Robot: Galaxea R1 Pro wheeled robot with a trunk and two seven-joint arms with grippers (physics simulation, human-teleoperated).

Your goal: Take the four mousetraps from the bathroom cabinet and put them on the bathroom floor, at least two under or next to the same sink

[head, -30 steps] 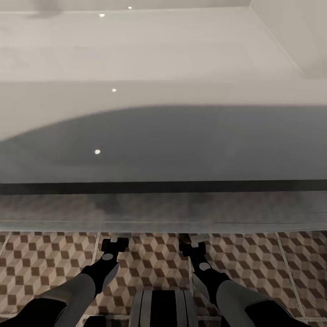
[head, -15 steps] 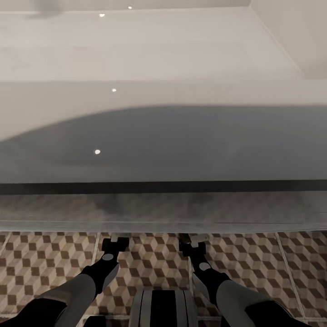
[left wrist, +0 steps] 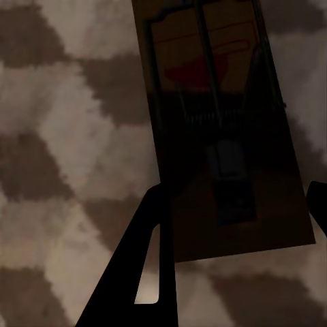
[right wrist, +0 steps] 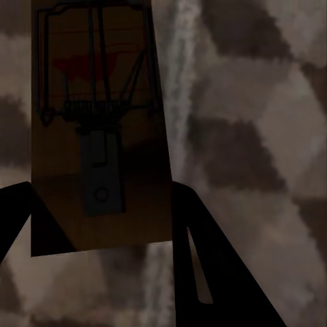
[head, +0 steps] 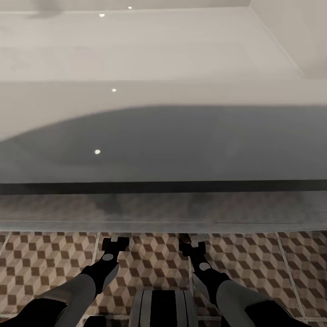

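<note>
1. One long white bathroom sink (head: 136, 50) spans most of the head view. Its grey shaded front overhangs the floor, and both arms reach beneath that lower edge, presumably because traps must lie under or beside this basin.
2. Cube-patterned bathroom floor (head: 45, 263) shows as a strip below the sink and as blurred tiles close behind each trap in the wrist views, which suggests both grippers hang low, ready to set down.
3. Left gripper (head: 116, 240) points toward the sink; in its wrist view the left mousetrap (left wrist: 225, 136) sits between the dark fingers (left wrist: 146, 259), which appear clamped on its board.
4. Right gripper (head: 190, 243) mirrors it, close beside the left. Its fingers (right wrist: 204, 259) flank the right mousetrap (right wrist: 102, 129) at both edges, seemingly gripping it, wire spring facing the camera.
5. Whether either board already touches the tiles, I cannot tell.
</note>
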